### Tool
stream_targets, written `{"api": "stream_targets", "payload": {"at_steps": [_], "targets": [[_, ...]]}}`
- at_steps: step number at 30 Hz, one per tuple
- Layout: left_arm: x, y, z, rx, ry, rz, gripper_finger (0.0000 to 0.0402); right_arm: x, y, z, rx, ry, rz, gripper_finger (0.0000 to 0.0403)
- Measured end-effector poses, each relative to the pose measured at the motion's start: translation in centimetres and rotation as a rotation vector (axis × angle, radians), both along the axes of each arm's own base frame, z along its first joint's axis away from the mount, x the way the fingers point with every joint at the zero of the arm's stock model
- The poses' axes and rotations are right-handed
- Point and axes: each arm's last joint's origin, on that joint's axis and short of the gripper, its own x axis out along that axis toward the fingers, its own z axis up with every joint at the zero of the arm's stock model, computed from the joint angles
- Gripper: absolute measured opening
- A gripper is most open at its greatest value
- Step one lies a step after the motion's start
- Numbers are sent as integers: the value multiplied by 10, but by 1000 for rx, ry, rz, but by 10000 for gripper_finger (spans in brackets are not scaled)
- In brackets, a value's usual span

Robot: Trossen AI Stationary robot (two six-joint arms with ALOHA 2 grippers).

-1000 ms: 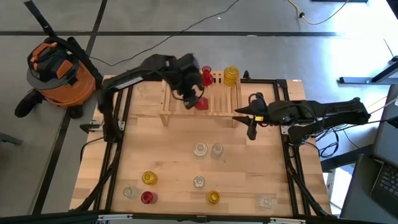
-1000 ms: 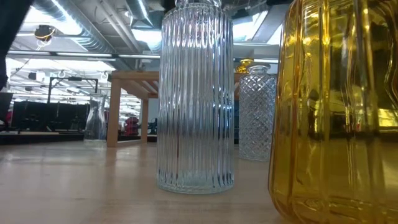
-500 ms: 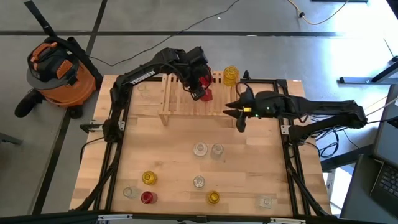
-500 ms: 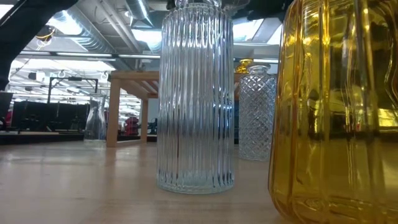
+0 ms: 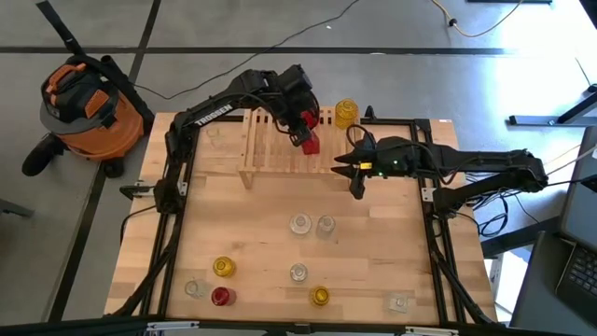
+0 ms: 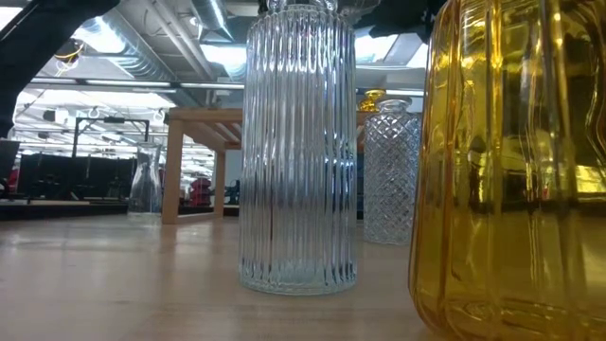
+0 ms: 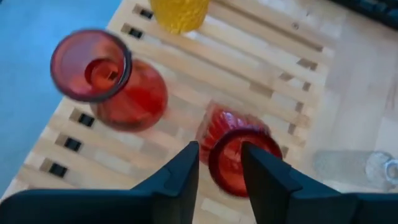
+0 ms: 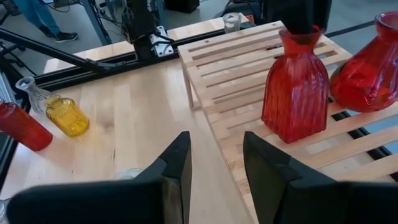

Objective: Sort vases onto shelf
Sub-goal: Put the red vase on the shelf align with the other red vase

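The light-wood shelf [image 5: 298,149] stands at the table's far side. On its slats stand a round red vase [image 7: 118,87], a yellow vase [image 5: 346,113] and a ribbed red vase [image 8: 295,87]. My left gripper [image 7: 221,165] is open above the ribbed vase, one finger inside its mouth and one outside. My right gripper [image 8: 214,155] is open and holds nothing, off the shelf's near right corner [image 5: 354,177]. Several clear, yellow and red vases stand on the near half of the table [image 5: 261,233]. My left gripper comes from above, pointing down, with one finger in the ribbed red vase's mouth [image 7: 227,155] and one outside. I cannot tell whether they touch it. The vase stands upright with its base on the shelf's slats.
Two clear vases [image 5: 312,224] stand mid-table. Near the front edge are three clear ones [image 5: 298,273], two yellow [image 5: 223,267] [image 5: 320,296] and a red [image 5: 219,297]. In the low view a ribbed clear vase [image 6: 298,152] and a yellow one [image 6: 511,170] stand close. An orange vacuum [image 5: 89,103] sits beside the table.
My left gripper has gone toward the table's far edge and a little right, over the shelf. The ribbed red vase went with it from the shelf's near part to beside the round red vase. My right gripper has moved left, toward the shelf's near right corner.
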Motion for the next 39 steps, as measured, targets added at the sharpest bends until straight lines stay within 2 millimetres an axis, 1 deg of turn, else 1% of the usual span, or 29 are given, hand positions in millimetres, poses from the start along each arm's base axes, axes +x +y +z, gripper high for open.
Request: {"api": "stream_targets", "payload": {"at_steps": [6,15,18,21,23,26,29,31,33,35,39], "targets": [[4,2,3,22,-55,-1,121,0,0,0,-1,0,0,106],[4,3,6,33,-80,3,120,0,0,0,-1,0,-1,106],[-4,-1,14,12,-85,17,120,0,0,1,-1,-9,-1,106],[-21,-8,28,-7,-81,43,120,2,0,4,-7,-49,1,106],[-32,-15,35,-19,-64,55,120,7,-2,4,-21,-65,7,106],[-43,-22,41,-34,-32,66,120,19,-10,-6,14,-40,54,106],[-48,-29,42,-27,7,66,120,34,-20,-24,38,27,50,91],[-48,-33,41,-23,32,67,120,44,-27,-37,45,64,34,65],[-49,-36,39,-32,55,71,120,53,-33,-44,47,65,21,30],[-48,-39,39,-36,62,70,120,60,-37,-50,32,63,16,8],[-46,-47,39,2,76,71,120,69,-43,-64,-20,108,-72,10]]}}
